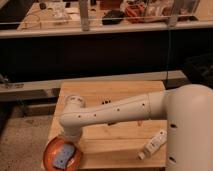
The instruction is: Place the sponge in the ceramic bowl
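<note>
The orange-red ceramic bowl (50, 154) sits at the near left corner of the wooden table (120, 140). The small pale blue-grey sponge (62, 158) lies flat inside it. My white arm reaches from the right across the table and bends down at its wrist. The gripper (71, 139) hangs at the arm's end, just above the bowl's far right rim and a little above the sponge. The wrist hides most of the gripper.
A white elongated bottle-like object (152, 144) lies near the table's front right, beside my robot body (190, 130). Behind the table runs a dark low wall with a railing, and a cluttered counter lies beyond it.
</note>
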